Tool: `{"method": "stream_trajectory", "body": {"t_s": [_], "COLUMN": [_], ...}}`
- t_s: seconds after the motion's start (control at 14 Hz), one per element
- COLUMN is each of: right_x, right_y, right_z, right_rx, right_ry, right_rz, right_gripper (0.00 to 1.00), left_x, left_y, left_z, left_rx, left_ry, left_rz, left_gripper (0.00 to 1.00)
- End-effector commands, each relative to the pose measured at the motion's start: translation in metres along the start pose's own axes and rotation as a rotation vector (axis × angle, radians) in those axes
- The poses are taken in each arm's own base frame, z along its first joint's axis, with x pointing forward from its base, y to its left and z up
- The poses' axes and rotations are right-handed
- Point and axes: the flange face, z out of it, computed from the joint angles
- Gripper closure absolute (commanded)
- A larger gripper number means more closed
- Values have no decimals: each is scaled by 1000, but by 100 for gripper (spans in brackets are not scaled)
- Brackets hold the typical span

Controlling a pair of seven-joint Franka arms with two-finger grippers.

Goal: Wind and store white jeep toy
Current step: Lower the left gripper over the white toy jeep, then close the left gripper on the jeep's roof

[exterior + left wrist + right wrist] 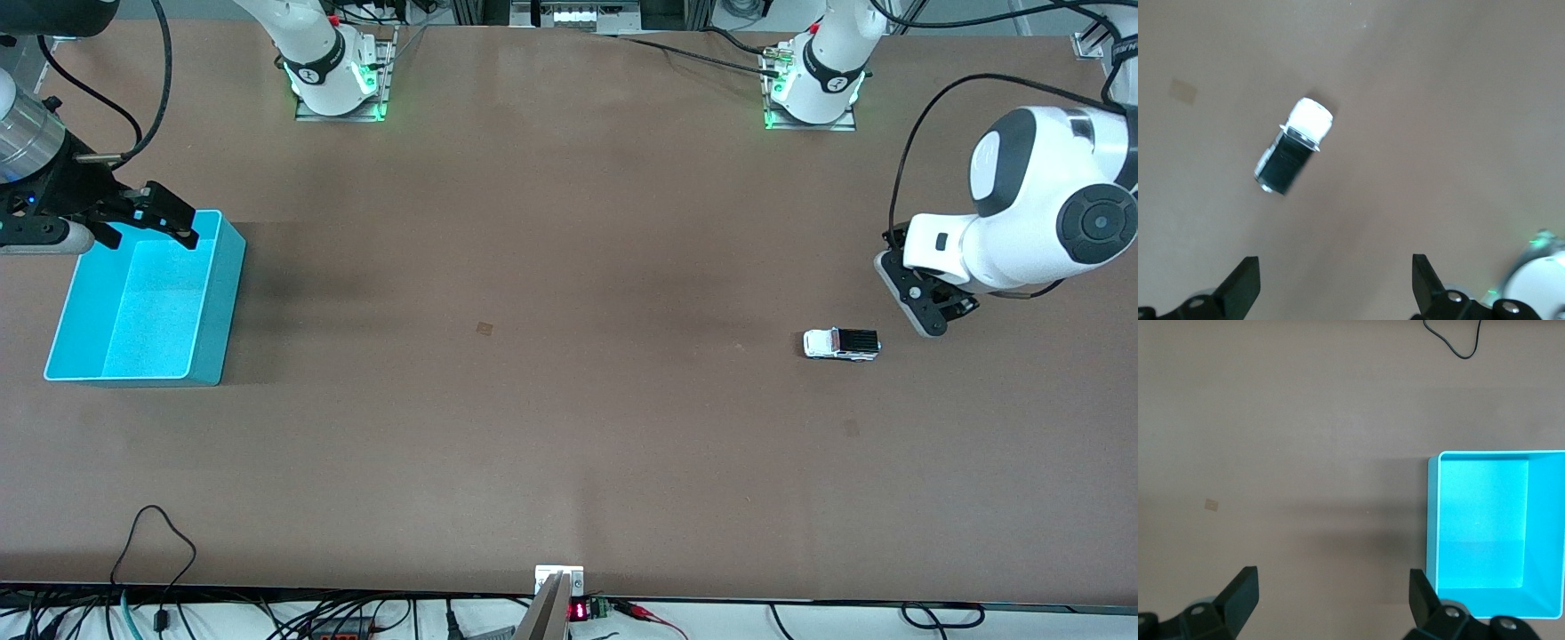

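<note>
While the brown table (569,427) stretched bare across most of the room, the two white arms sat at its robot-side edge and reached out toward opposite ends. The cyan bin (215,307) was the biggest thing on it, resting near the right arm's end of the table, about midway between the robots' edge and the camera's edge, its inside holding nothing that I could see. The right gripper (173,216) hung over the bin's rim at the corner nearest the robots, its black fingers (1238,597) spread wide apart and gripping nothing; its wrist view looked down on the bin (1485,533) and plain tabletop. The left gripper (929,311) was up by the left arm's end of the table, over the surface just beside the toy and a little closer to the robots' edge, fingers (1241,287) likewise splayed wide with nothing between them. The white jeep toy (841,344) stood on its wheels on the table, well apart from the bin, lying lengthwise along the table with its black ribbed roof panel toward the left arm's end. From the left wrist view the jeep (1293,145) sat clear of both fingertips, touching neither.
</note>
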Motion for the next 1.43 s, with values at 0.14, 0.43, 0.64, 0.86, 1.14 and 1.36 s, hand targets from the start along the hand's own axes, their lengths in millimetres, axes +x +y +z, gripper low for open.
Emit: {"method": "stream_trajectory", "body": {"t_s": [0.14,0.43,0.64,0.86,1.14,1.36], "right_x": [-4,-4,-4,-4,-4,-4], "right_y": [-2,-1,0,-1,-1,-1], "right_z": [-3,-3,-3,-3,-3,-3], "right_rx": [-2,-1,-1,-1,-1,-1], "right_ry": [-1,-2,-3,-3,-3,-3], "right_rz": [-5,-6,-4,-6,-6,-6], "right_gripper": [0,0,0,0,0,0], "left_x": [-1,4,8,6,8,8], "left_y": [-17,-25,-30,-39,-37,-29], "left_z": [49,75,94,107,140,169], "left_rx": [61,83,97,112,159,191], "left_ry": [19,30,37,44,62,79], "left_rz": [181,275,332,396,449,457], "left_gripper": [0,0,0,0,0,0]}}
